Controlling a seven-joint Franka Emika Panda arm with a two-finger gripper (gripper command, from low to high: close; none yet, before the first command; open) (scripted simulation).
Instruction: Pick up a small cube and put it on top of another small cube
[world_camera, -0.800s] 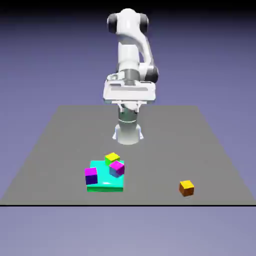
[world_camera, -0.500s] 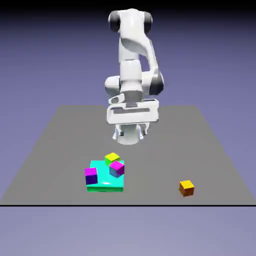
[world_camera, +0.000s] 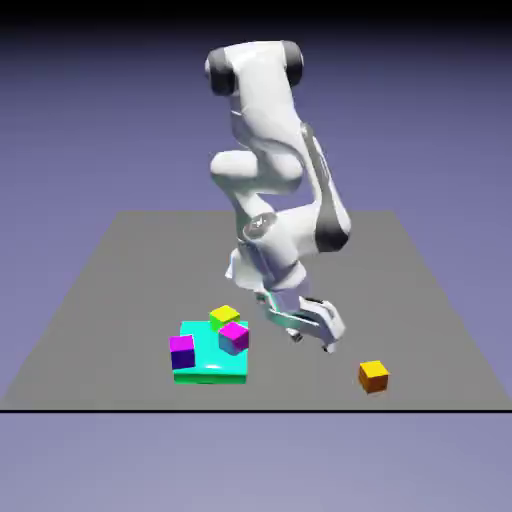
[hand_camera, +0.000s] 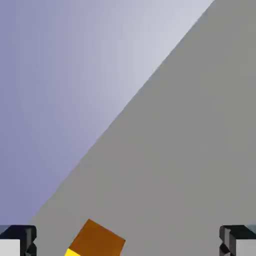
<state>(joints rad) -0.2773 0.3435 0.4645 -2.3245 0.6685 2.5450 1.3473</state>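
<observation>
Counter (world_camera: 420, 290) edge runs nearest in the exterior view, and just behind it, toward the near right corner, sits the small orange cube (world_camera: 373, 376) with its yellow top, alone and touching nothing. In the hand view that cube (hand_camera: 96, 240) is cut off by the bottom edge, only an orange face and a sliver of yellow showing, closer to the left fingertip (hand_camera: 17, 241) than the right. Claw (world_camera: 312, 342) hangs tilted above the counter, up and to the exterior view's left of the cube, spread wide and empty; its fingers are small and hard to separate there. Farther left, a teal slab (world_camera: 212, 364) carries two magenta-topped cubes (world_camera: 233, 335) and a yellow-green cube (world_camera: 224, 317).
</observation>
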